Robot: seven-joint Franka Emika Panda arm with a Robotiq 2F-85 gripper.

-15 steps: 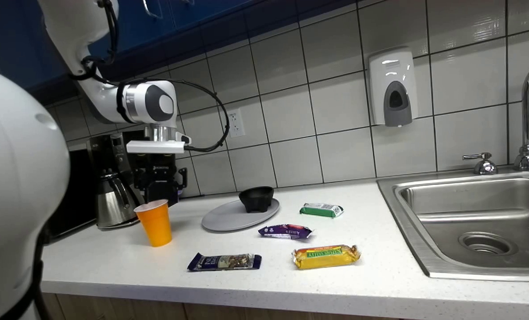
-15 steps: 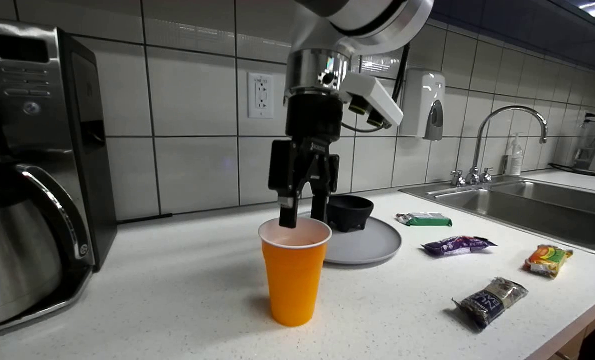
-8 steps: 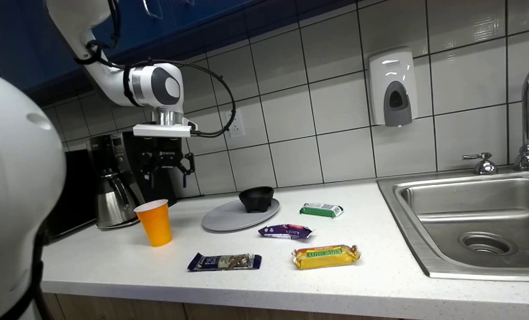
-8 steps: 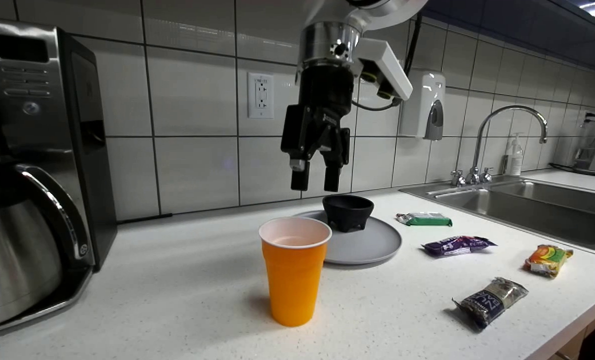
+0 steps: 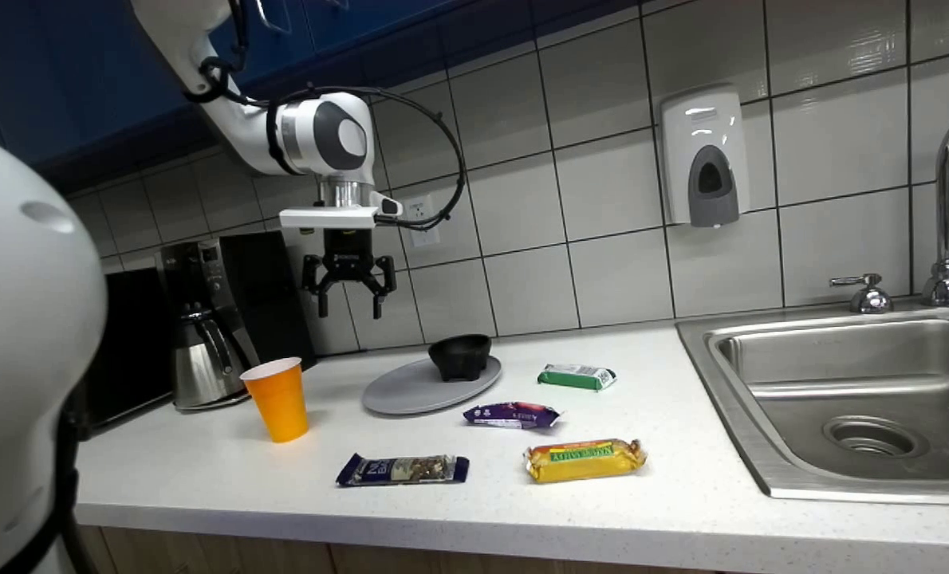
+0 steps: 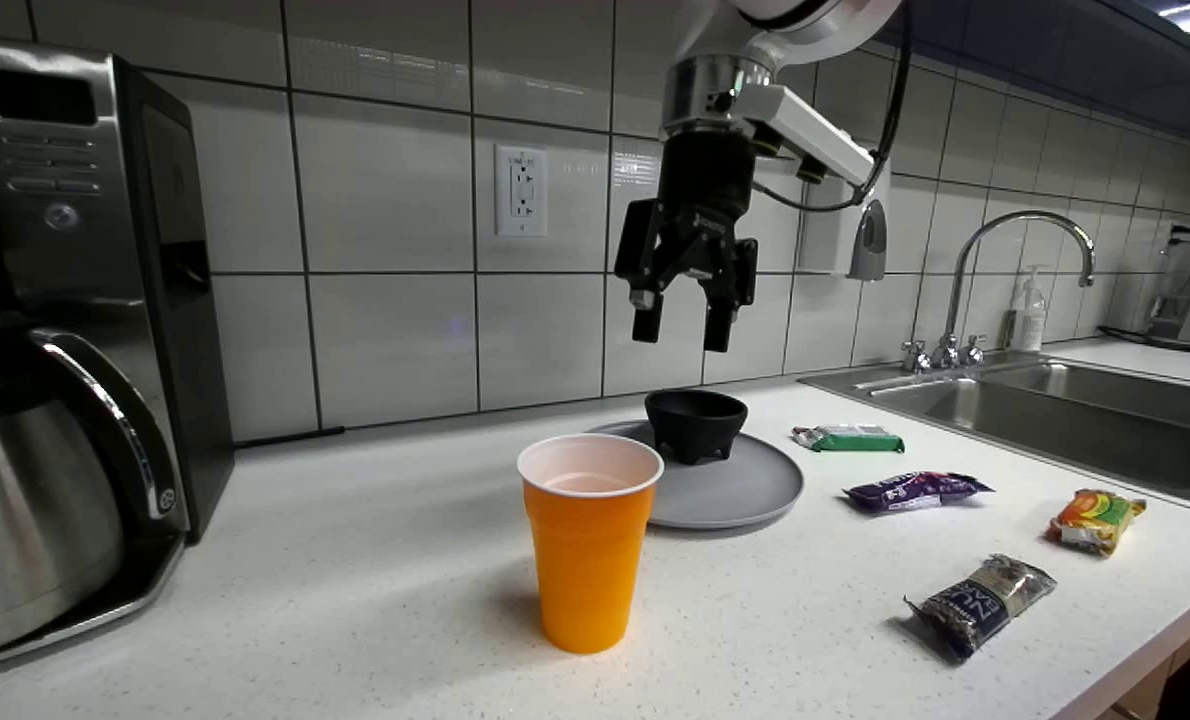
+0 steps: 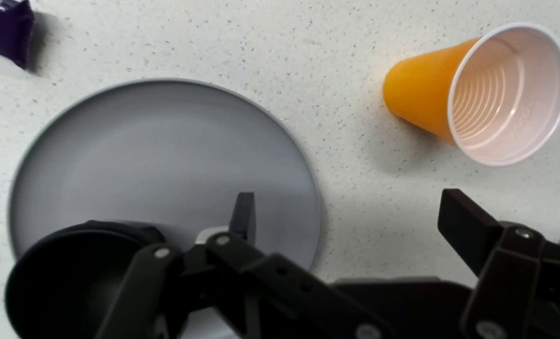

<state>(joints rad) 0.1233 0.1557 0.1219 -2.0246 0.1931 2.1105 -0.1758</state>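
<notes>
My gripper [image 5: 350, 309] hangs in the air, its two fingers spread wide with nothing between them. In the wrist view the gap of the gripper [image 7: 348, 202] spans the edge of the grey plate [image 7: 167, 141] and bare counter. A black footed bowl [image 6: 695, 425] sits on the plate's back part, below the gripper and apart from it. An orange cup [image 6: 587, 560] with a white rim stands upright on the counter beside the plate. Looking down, I see the ridged pale inside of the cup [image 7: 421, 84]. The bowl [image 7: 68, 282] is partly hidden by my finger linkage.
Wrapped bars lie on the counter: green [image 5: 576, 376], purple [image 5: 511, 414], yellow [image 5: 586, 461] and a dark nut bar [image 5: 403, 470]. A steel sink [image 5: 730, 430] lies beyond them. The coffee maker [image 6: 180, 300] stands near the cup, and a tiled wall [image 6: 395, 340] runs behind.
The gripper has risen from the cup's mouth, where a fingertip overlapped the rim in view, and moved towards the bowl and plate. Its fingers have spread a little. Cup, plate and bars have not moved.
</notes>
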